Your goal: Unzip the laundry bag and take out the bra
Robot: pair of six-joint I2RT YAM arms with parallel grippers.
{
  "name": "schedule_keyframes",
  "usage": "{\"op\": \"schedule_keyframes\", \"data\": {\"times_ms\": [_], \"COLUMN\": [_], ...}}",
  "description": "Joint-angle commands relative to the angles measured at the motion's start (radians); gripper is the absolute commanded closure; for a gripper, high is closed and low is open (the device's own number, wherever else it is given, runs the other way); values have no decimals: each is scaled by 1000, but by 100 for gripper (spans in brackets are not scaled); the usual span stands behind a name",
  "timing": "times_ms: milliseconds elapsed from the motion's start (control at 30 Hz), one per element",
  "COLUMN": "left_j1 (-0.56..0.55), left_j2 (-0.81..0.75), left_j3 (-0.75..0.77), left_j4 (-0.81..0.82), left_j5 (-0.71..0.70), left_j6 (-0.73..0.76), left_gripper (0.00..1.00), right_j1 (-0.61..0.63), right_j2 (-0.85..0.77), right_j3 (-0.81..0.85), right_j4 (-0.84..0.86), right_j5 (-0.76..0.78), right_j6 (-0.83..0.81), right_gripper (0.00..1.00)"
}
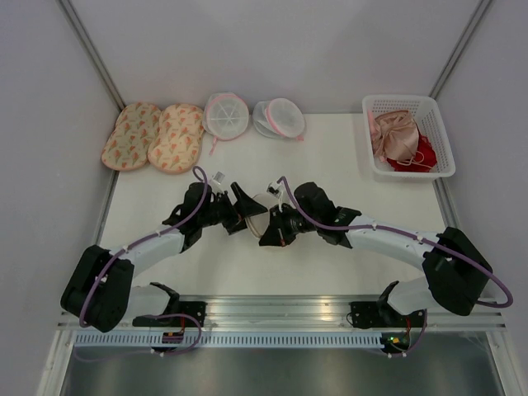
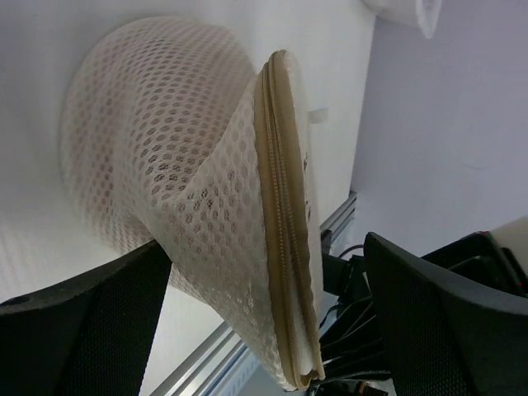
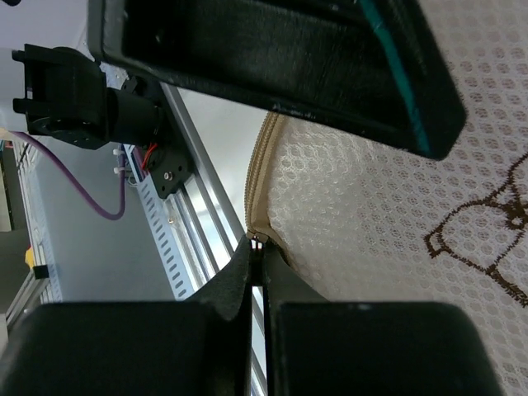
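1. While the laundry bag [image 2: 165,165] is held on edge at mid-table between both arms, the spare bags along the back are left alone: peach floral bags [image 1: 153,136] and pink-trimmed mesh bags [image 1: 226,114].
2. Left gripper [image 2: 264,322] is spread fully, with its fingers set either side of the mesh and nothing gripped. Contact between the near finger and the mesh cannot be told.
3. Zipper [image 2: 280,214] along the tan edging is seen closed over its whole visible run.
4. Right gripper [image 3: 257,264] is clamped tight on the tan edging at the zip end, near the dark mark [image 3: 478,231]. The pull tab is probably what is pinched, but it is too small to confirm.
5. Pinkish-beige fabric matching the bra [image 1: 394,136] is seen in the basket [image 1: 400,101] at far right, beside a red garment [image 1: 417,157]. Nothing pink is seen through the mesh, so the bag's contents cannot be told.
6. Step judged in hand: unzipping, barely begun.
7. Next move, as judged: the bag body should be re-gripped by the left gripper close to the zip end as an anchor, then the pull drawn round the curve. Unanchored, the soft mesh is expected to follow the pull.
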Motion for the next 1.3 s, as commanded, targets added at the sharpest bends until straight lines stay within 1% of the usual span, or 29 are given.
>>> {"op": "schedule_keyframes", "data": {"times_ms": [0, 133, 200, 233, 267, 300, 333, 367, 400, 500, 633, 667, 700, 767, 800, 867, 900, 967, 1033, 1067, 1167, 1267], "left_j1": [-6, -27, -41, -42, -42, -44, -42, -42, -42, -42, -23, -16, -12, 4, 5, 13, 16, 16, 16, 16, 16, 16], "left_j2": [13, 42, 72, 82, 88, 95, 100, 105, 115, 147, 207, 218, 232, 276, 293, 335, 352, 368, 384, 395, 413, 450], "left_j3": [6, 37, 61, 63, 62, 59, 59, 62, 69, 91, 131, 146, 157, 192, 204, 235, 250, 261, 281, 298, 342, 408], "left_j4": [193, 194, 168, 163, 163, 166, 161, 154, 143, 128, 128, 135, 137, 132, 131, 121, 118, 111, 85, 75, 19, -62], "left_j5": [43, 46, 58, 61, 63, 60, 55, 49, 34, 12, 18, 29, 55, 112, 135, 190, 205, 235, 258, 279, 322, 383], "left_j6": [-103, -84, -49, -37, -22, -14, -5, 12, 20, 55, 93, 107, 116, 146, 156, 184, 202, 219, 253, 267, 325, 400], "left_gripper": [0, 0, 7, 22, 33, 47, 73, 87, 98, 98, 98, 98, 98, 98, 98, 98, 98, 98, 98, 98, 98, 98], "right_j1": [4, 4, 4, 4, 6, 4, 4, 4, 4, 4, 7, 7, 7, 7, 7, 6, 6, 6, 4, 1, -23, -45], "right_j2": [3, 7, 11, 14, 14, 19, 20, 22, 25, 36, 57, 65, 85, 111, 115, 128, 131, 143, 157, 172, 195, 189], "right_j3": [30, 22, 27, 30, 36, 38, 41, 47, 50, 61, 75, 87, 90, 91, 88, 79, 81, 87, 119, 128, 165, 191], "right_j4": [66, 37, 6, -2, -14, -18, -20, -55, -66, -124, -234, -306, -342, -424, -445, -491, -517, -538, -589, -603, -646, -663], "right_j5": [-66, -29, 11, 17, 29, 40, 46, 64, 75, 104, 143, 169, 240, 320, 384, 431, 507, 589, 687, 801, 984, 1078], "right_j6": [-12, -29, -36, -46, -49, -50, -58, -62, -67, -96, -147, -171, -179, -191, -193, -197, -190, -176, -135, -118, -60, -21], "right_gripper": [100, 100, 100, 100, 100, 99, 99, 100, 99, 100, 99, 100, 100, 100, 100, 99, 100, 99, 99, 100, 100, 99]}}
